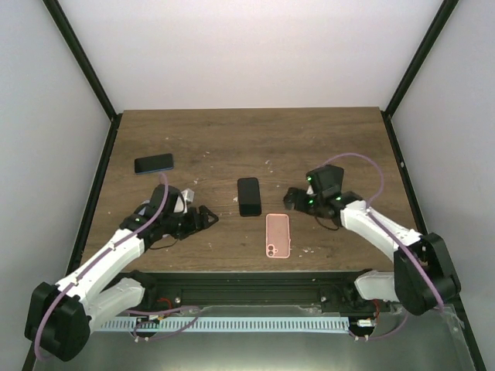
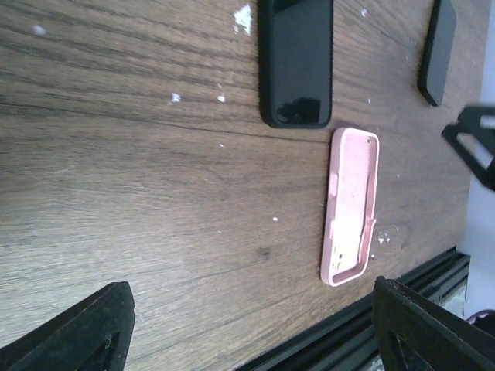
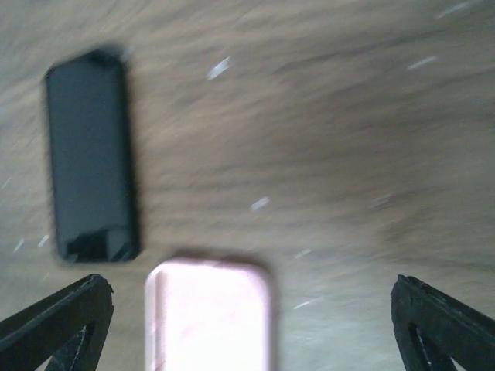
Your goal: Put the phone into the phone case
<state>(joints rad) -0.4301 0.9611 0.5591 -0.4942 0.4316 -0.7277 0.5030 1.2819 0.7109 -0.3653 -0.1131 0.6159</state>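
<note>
Pink phone case (image 1: 278, 236): lies flat on the wooden counter (image 1: 209, 139), toward its near edge and about midway across, hollow side up, with the camera cut-out at the end nearest the arm bases. Nothing sits in it. Black phone (image 1: 249, 196): lies flat and glass up just beyond the case's far left corner, long axis roughly parallel to the case. It is close to the case but not touching it, and no arm is in contact with it. Second phone (image 1: 154, 163), dark with a blue edge: lies crosswise well apart from the case, far to its left and further back. Left fingers (image 2: 85, 328): spread wide and holding nothing. They sit low over the counter to the left of the case and point toward it, and their wrist view shows both the case and the black phone between the tips. Right fingers (image 3: 54, 325): likewise spread wide and empty, just beyond the case on its right side. In their blurred wrist view, one end of the case lies between the two tips with the black phone beyond it to the left. Counter: dark wood grain flecked with small white marks.
</note>
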